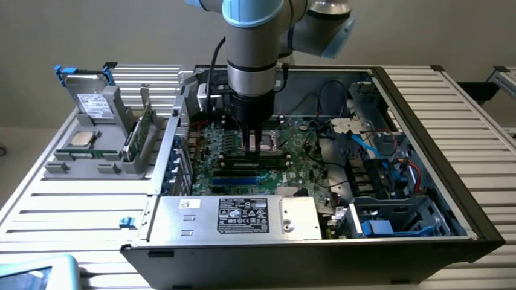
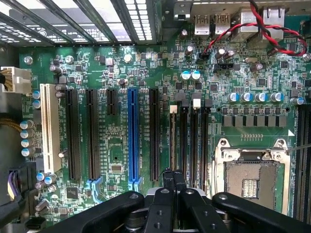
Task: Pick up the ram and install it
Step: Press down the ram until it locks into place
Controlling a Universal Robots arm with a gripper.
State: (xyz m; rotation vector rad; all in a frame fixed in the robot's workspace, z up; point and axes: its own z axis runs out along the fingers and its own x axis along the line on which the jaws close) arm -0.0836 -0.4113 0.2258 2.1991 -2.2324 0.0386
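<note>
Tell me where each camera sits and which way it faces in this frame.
Exterior view: off the arm, raised beside the open computer case, looking down into it; the arm reaches down to the gripper over the motherboard.
Wrist view: on the wrist, facing the motherboard from close by; the gripper shows in the foreground.
Shared: the motherboard and the gripper.

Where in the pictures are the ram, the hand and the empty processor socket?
ram (image 1: 256,161): exterior view, on the top edge of the stick standing in the motherboard.
hand (image 2: 173,177): wrist view, midway between the dark fingertips.
processor socket (image 2: 250,178): wrist view, on the middle of its open contact field.
</note>
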